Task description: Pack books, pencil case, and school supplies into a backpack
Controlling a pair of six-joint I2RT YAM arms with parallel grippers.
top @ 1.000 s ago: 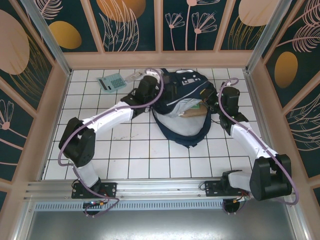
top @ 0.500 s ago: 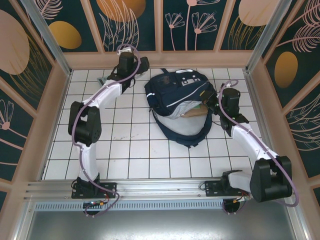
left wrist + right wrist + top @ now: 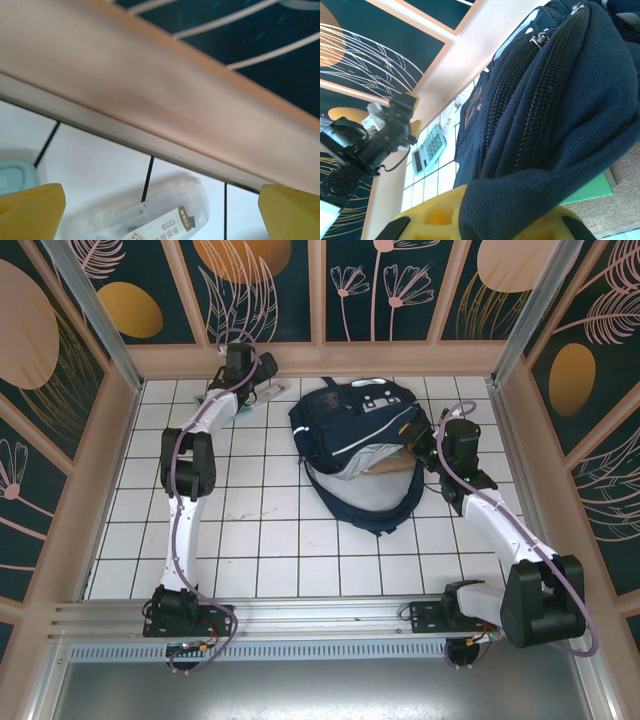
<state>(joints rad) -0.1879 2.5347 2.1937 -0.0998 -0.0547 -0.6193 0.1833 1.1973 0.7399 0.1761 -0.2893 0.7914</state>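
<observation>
The navy backpack [image 3: 352,430] lies at the back middle of the table with its mouth open toward me. A green book [image 3: 395,451] and a tan pencil case [image 3: 385,468] show inside the mouth. My right gripper [image 3: 422,437] is shut on the backpack's right rim, and navy fabric [image 3: 520,200] sits pinched between its yellow fingers. At the back left corner my left gripper [image 3: 262,375] is open. It hangs over the clear packet [image 3: 165,210], which lies between its yellow fingertips [image 3: 30,212]. The teal calculator [image 3: 427,150] lies just left of the packet.
The wooden back wall [image 3: 150,90] rises right behind the packet. The wooden left wall [image 3: 105,455] stands near the left arm's elbow. Bare white tiles [image 3: 280,540] stretch in front of the backpack down to the arm bases.
My left arm has swung away from the backpack's left side to the back left corner, over the calculator and packet. The right arm and backpack have stayed still.
</observation>
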